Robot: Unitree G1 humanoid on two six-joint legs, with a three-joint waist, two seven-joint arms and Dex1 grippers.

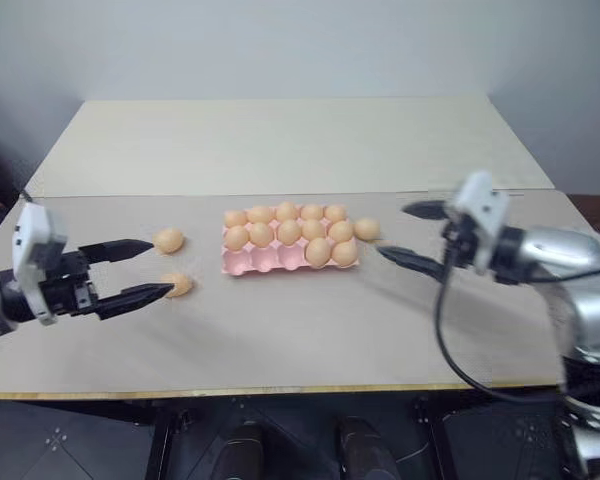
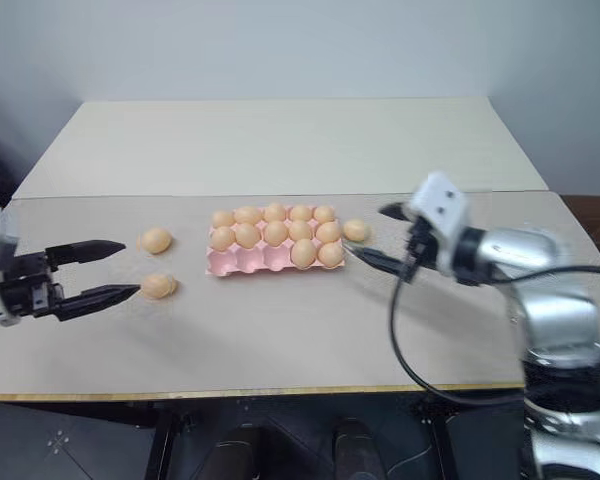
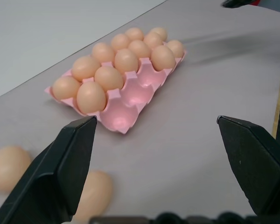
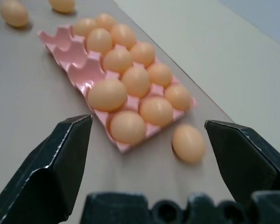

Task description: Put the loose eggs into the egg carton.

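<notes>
With both claws released and empty, the right claw (image 1: 412, 234) should straddle the loose egg (image 1: 367, 229) beside the egg carton (image 1: 242, 263), closing gently.

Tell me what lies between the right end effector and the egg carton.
One loose egg lies on the table beside the egg carton, between it and the open right end effector; the right wrist view shows it too.

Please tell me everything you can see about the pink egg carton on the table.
The egg carton is a flat pink moulded tray without a lid, rectangular, with three rows of five cups. It lies flat near the middle of the light table. Twelve pale orange eggs fill the two far rows and two near cups on the robot's right; three near cups are empty. One loose egg lies close beside its right end. No hand touches it.
</notes>
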